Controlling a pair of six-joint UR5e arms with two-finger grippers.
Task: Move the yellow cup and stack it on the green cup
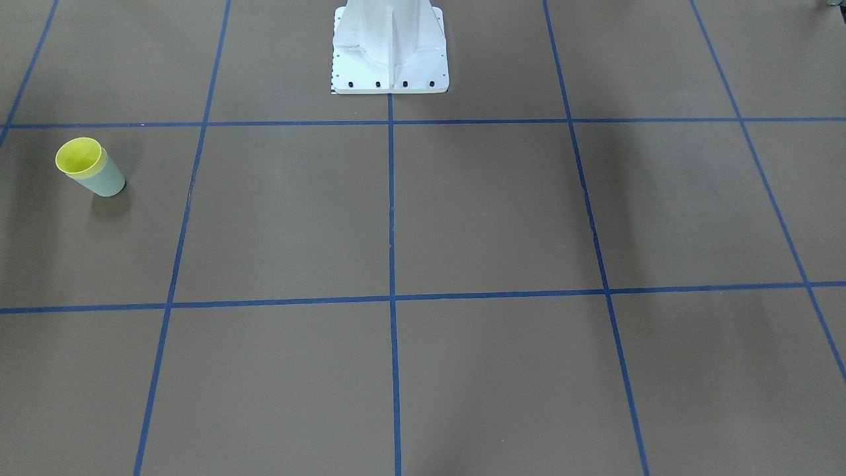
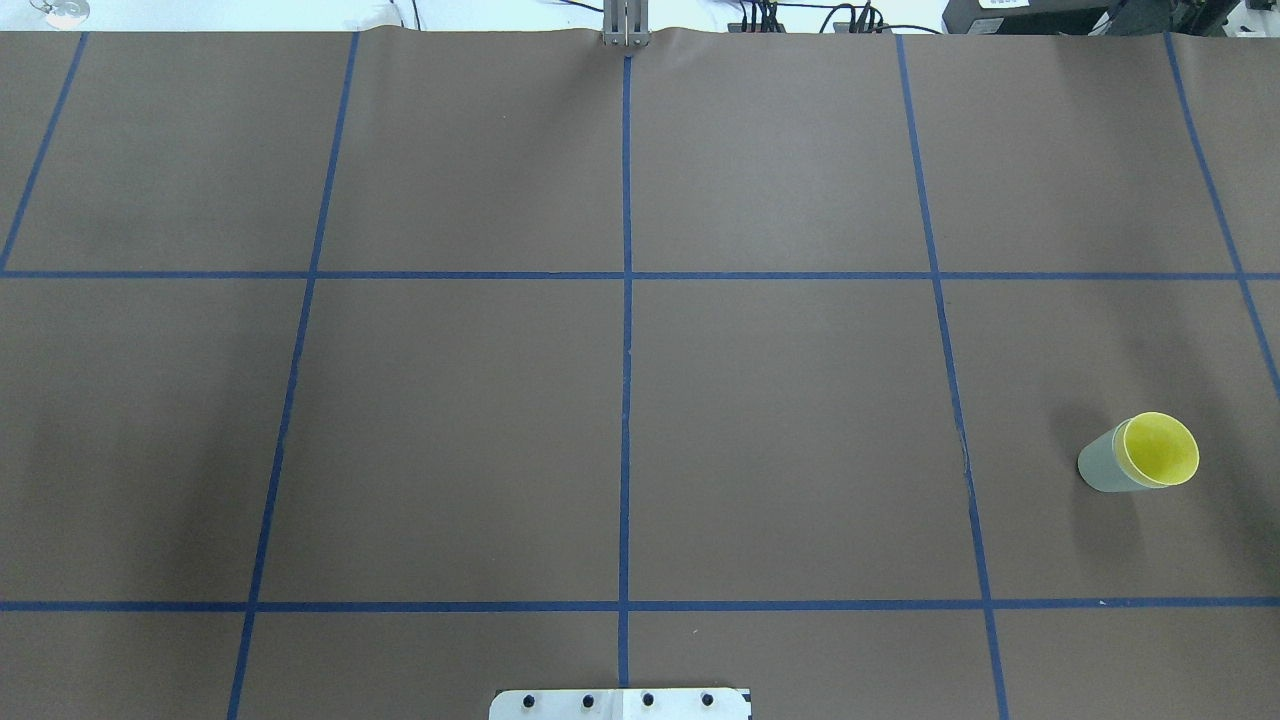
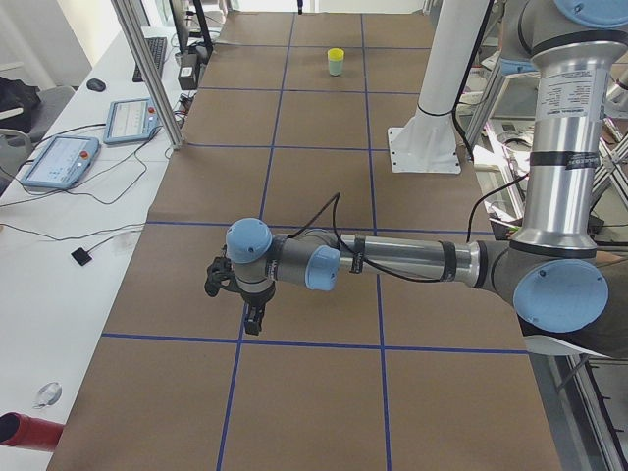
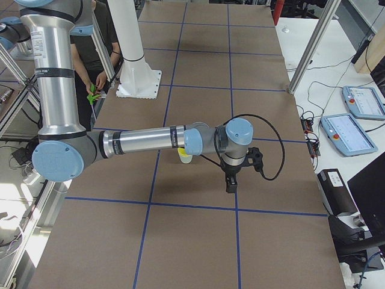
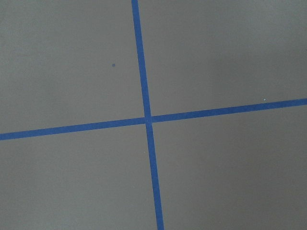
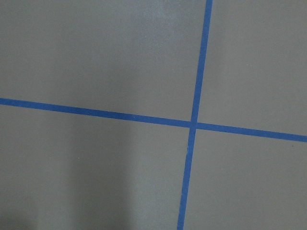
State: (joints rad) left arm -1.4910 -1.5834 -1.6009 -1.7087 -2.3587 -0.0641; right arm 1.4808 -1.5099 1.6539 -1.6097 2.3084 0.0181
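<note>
1. Small bright yellow tapered plastic cup [image 2: 1160, 450]: nested inside item 2, its rim showing just above the other's.
2. Small pale mint-green tapered plastic cup [image 2: 1098, 468]: upright on the brown table with blue tape grid [image 2: 450, 420], on the robot's right side.
3. Right gripper [image 4: 230, 183]: hangs above the table, pointing down, apart from the 2 stacked cups. Whether its jaws are spread or closed cannot be told.
4. Left gripper [image 3: 254, 319]: hangs above the opposite end, well apart from both cups. Its jaw state cannot be told either.

Far off, yellow cup [image 3: 336, 53] atop green cup [image 3: 336, 68], left hand [image 3: 253, 321] above brown table [image 3: 324, 392]
</note>
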